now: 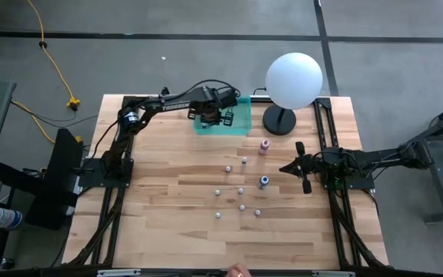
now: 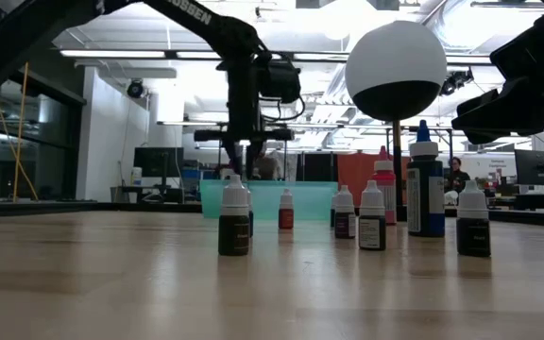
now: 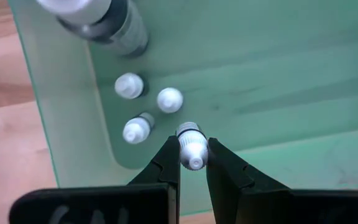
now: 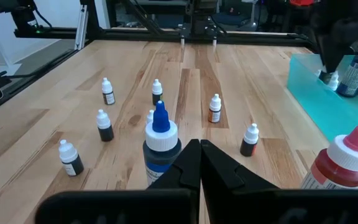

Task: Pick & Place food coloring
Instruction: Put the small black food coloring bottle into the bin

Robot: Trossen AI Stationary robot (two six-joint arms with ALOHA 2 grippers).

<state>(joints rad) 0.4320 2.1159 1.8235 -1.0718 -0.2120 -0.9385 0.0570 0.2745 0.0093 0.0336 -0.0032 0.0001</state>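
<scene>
Gripping a small white-capped bottle [image 3: 190,149] between its fingers, the left gripper [image 3: 191,163] hangs over the teal tray [image 1: 241,117], where three small bottles [image 3: 145,112] stand. Other bottles [image 1: 241,201] dot the table [image 1: 168,223]. The right gripper [image 4: 199,163] waits pinched together beside the blue bottle [image 4: 161,149].

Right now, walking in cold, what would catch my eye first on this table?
Likely the big white globe lamp at the table's far edge. Beside it, the left gripper holds a tiny bottle over the teal tray, while more small bottles dot the middle.
</scene>
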